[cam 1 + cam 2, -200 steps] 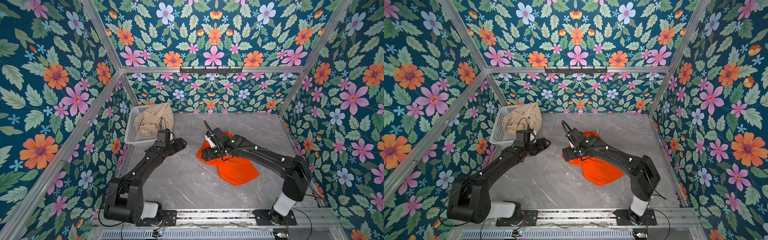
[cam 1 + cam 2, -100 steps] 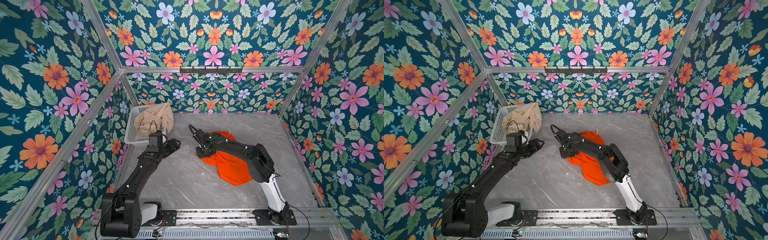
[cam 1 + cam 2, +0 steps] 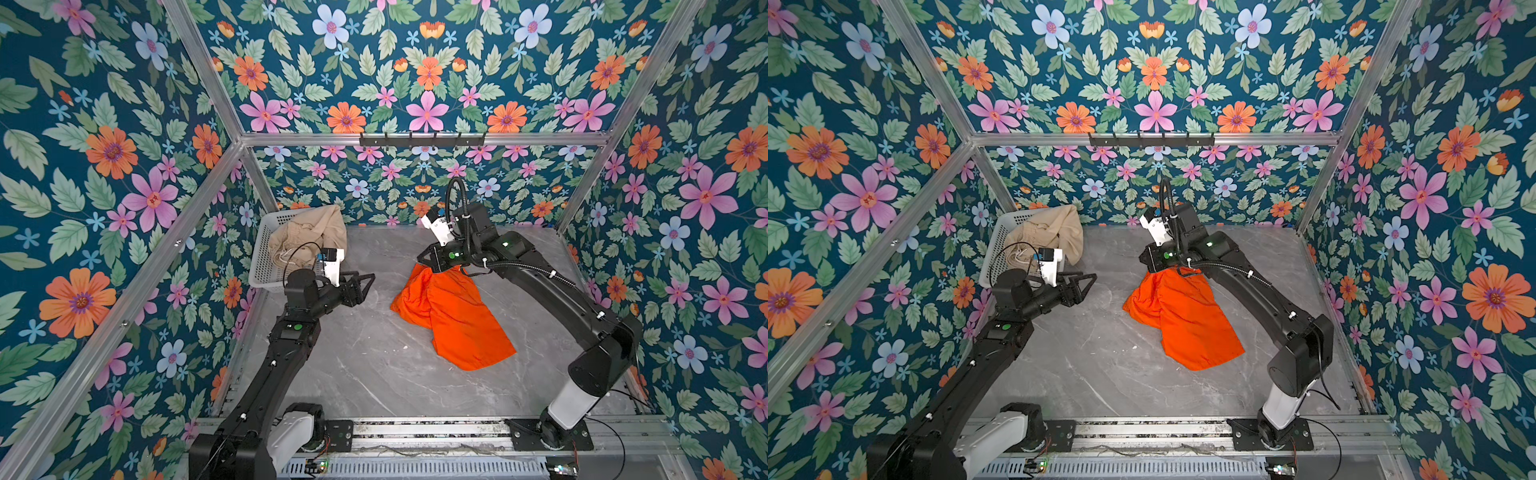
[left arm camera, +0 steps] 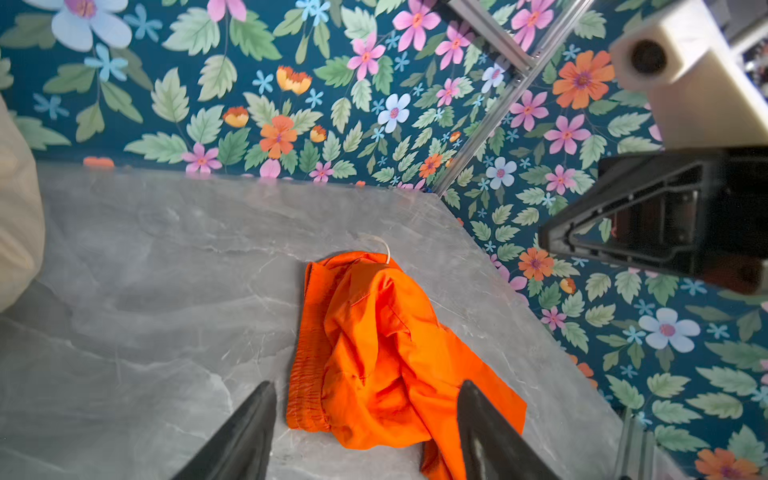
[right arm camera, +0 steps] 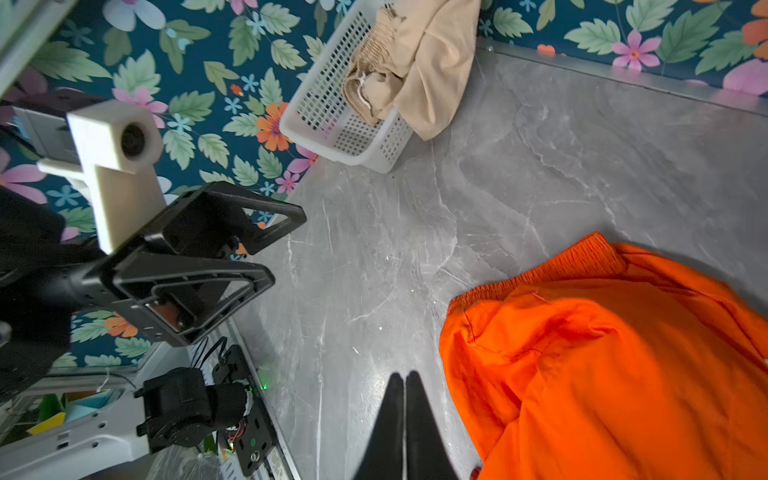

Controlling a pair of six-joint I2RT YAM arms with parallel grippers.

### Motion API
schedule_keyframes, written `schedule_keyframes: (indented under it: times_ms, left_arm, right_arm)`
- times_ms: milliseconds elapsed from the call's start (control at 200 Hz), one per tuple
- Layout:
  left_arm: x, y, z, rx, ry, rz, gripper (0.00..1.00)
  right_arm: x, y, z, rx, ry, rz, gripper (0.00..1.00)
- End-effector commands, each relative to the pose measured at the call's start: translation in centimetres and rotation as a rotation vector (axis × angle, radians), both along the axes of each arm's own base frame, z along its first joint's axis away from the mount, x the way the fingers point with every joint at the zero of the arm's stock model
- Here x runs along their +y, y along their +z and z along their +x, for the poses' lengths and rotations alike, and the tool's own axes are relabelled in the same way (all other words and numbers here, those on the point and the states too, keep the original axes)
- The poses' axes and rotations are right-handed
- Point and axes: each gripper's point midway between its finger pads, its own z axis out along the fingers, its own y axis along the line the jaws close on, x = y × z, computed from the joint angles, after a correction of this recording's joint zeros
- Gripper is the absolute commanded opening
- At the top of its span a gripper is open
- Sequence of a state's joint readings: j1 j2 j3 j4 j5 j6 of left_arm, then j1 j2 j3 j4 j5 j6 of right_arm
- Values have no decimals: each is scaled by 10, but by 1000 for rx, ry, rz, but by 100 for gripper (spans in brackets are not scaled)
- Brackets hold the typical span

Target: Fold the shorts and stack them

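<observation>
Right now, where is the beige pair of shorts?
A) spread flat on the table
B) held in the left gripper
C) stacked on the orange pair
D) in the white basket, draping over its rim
D: in both top views the beige shorts sit bunched in the white basket at the back left, with part hanging over its rim.

I'm looking into a box-like cell whose walls (image 3: 104,145) are showing dark teal wallpaper with pink, orange and pale blue flowers among green leaves. Silver aluminium frame bars (image 3: 291,139) are running along the wall joins, and a black hook rail (image 3: 422,141) is sitting on the back bar. Below, a grey marble-patterned tabletop (image 3: 374,374) is lying under even light. A metal mounting rail (image 3: 428,430) is running along its near edge.
</observation>
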State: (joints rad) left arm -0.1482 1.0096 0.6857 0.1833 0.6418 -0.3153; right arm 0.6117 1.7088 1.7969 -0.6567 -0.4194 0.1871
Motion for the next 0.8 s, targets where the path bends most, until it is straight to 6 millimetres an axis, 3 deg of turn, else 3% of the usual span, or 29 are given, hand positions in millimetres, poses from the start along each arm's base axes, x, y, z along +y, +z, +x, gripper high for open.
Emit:
schedule_keyframes:
  times_ms: [0,145,320,535,715,795]
  left_arm:
    - [7,-3,9,-32,36,82,69]
    - [26,-34,23,150,190,53,69]
    - [40,-53,27,234,298,14,70]
    - [46,-54,24,245,335,12,70]
    - [45,-56,21,256,330,-7,69]
    - [45,-57,20,255,331,-9,70]
  right_arm:
    - [-3,-14,-8,86,6,-47,19]
    - [-1,-66,-11,206,-96,-202,46]
    - [7,-141,-18,332,-173,-441,62]
    - [21,-210,-7,418,-224,-560,69]
    - [51,-238,6,445,-172,-501,69]
    - [55,-252,12,442,-180,-510,63]
